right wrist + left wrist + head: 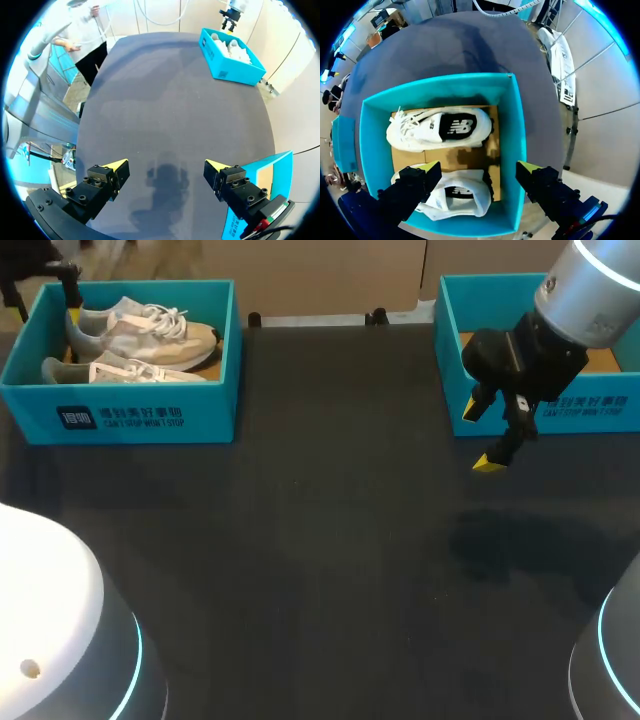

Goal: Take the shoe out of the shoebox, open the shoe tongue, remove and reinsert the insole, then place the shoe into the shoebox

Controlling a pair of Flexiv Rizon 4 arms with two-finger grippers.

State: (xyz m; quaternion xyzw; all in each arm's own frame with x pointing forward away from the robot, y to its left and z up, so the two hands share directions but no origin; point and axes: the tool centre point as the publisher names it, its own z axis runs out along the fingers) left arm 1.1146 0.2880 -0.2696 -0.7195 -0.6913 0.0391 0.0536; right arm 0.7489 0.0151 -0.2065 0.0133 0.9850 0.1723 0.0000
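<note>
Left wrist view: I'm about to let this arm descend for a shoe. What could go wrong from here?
One finger of the open left gripper hangs over a wall of the shoebox and may strike it. The nearer shoe lies close beside the farther shoe, so the fingers could snag both.

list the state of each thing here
left box, open, no lid, holds both shoes
shoes, laced, upright, side by side
right box, open, no lid
left claw, open, above left box
right claw, open, over the table
</note>
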